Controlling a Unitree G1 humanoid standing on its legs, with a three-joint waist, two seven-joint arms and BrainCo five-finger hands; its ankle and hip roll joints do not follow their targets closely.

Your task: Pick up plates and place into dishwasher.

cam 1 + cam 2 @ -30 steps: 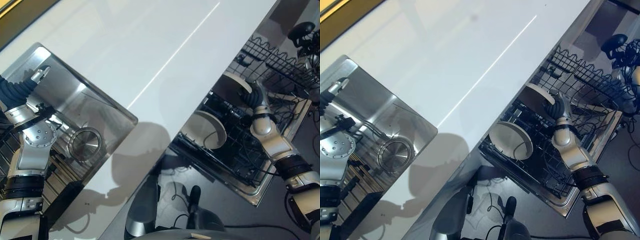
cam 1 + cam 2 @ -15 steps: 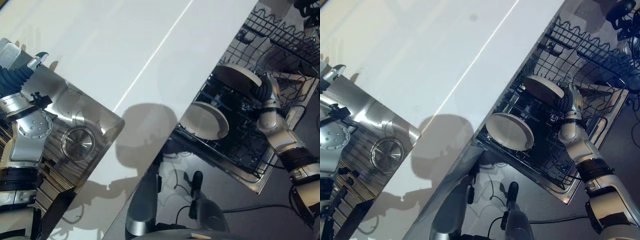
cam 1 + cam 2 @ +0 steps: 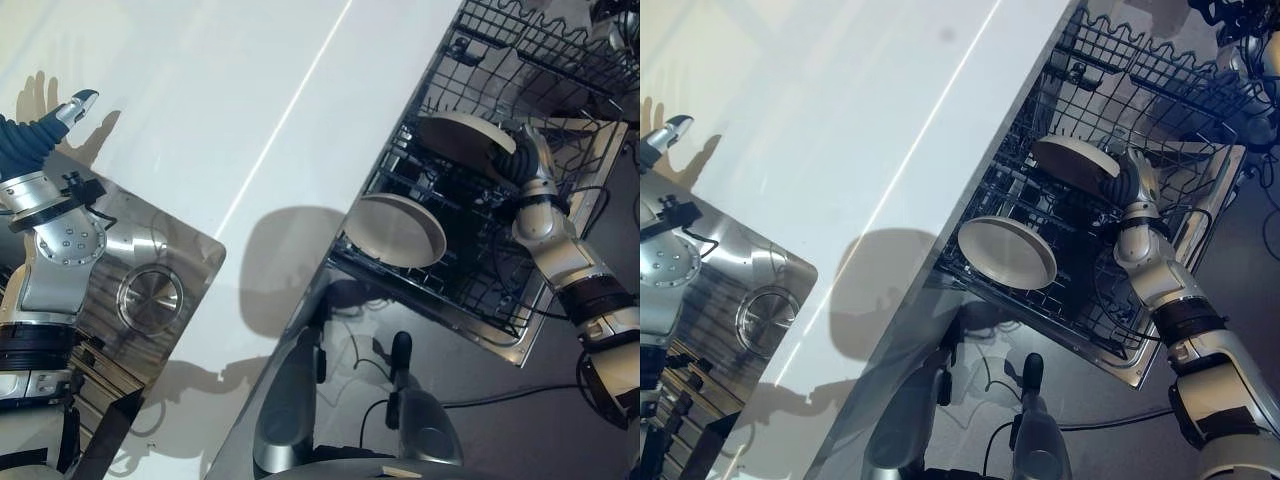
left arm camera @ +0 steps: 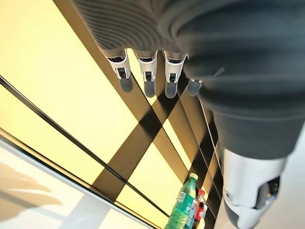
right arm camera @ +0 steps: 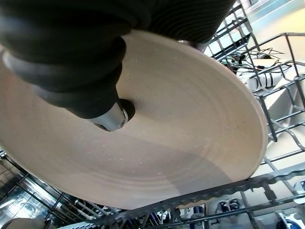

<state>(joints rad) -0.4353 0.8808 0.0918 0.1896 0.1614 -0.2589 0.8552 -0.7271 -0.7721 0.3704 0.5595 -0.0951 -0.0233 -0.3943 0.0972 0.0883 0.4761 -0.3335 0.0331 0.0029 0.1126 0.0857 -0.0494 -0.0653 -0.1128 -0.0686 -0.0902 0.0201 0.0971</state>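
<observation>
The right robot hand (image 3: 521, 160) is gripping a beige plate (image 5: 181, 138) in the dishwasher rack (image 3: 470, 260), risking it catching the wires and slipping.

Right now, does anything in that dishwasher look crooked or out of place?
Nothing stands out. One plate sits in the lower rack; the right hand holds a second plate with its lower edge already set in the rack.
</observation>
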